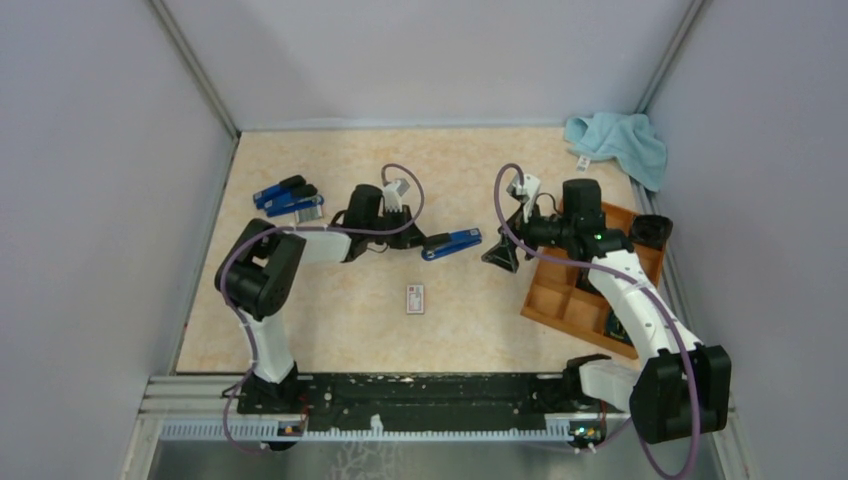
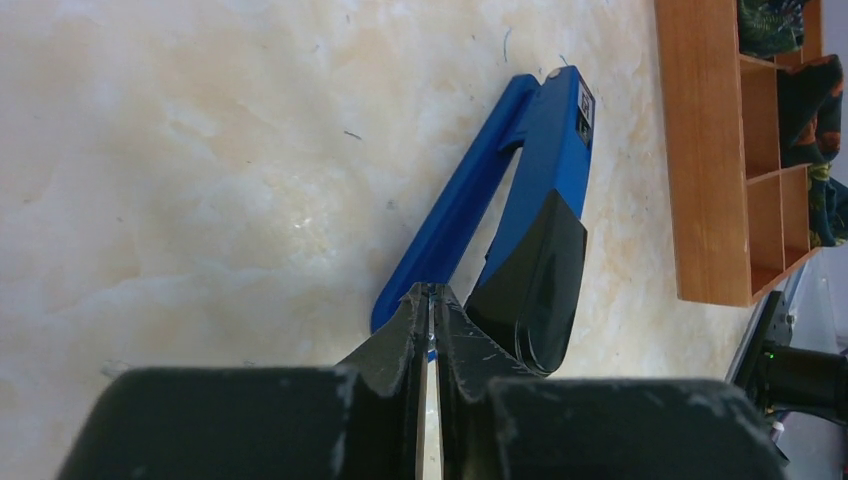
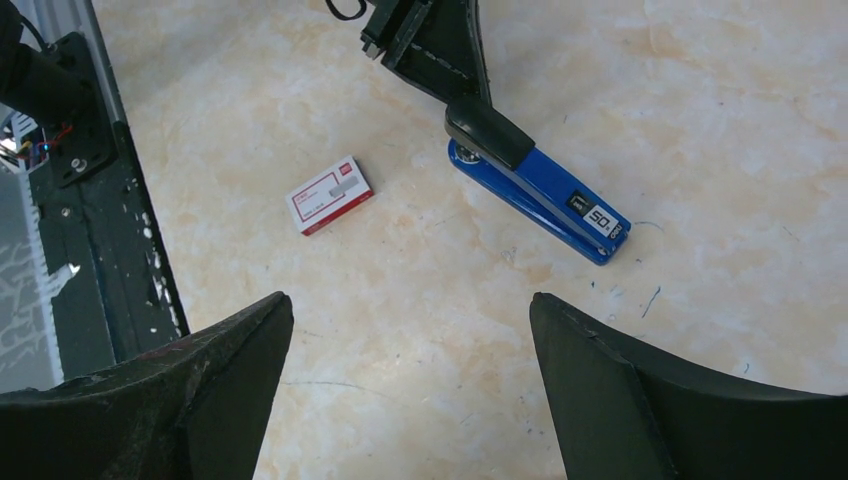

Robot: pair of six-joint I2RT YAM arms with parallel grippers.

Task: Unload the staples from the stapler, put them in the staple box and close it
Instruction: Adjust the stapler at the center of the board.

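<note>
Unloading barely begun; no staples visible anywhere, judged to be inside the stapler (image 1: 452,243) lying mid-table. Left gripper (image 2: 430,294) pressed together at its black end; actual pinch not discernible. Right gripper (image 3: 410,300) spread wide, empty, hovering near. More staplers (image 1: 290,197) seen from top only; box (image 3: 330,195) label legible from right wrist only.

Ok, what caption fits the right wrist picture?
Left gripper closed at the end of the stapler, box nearby, right gripper open.
</note>
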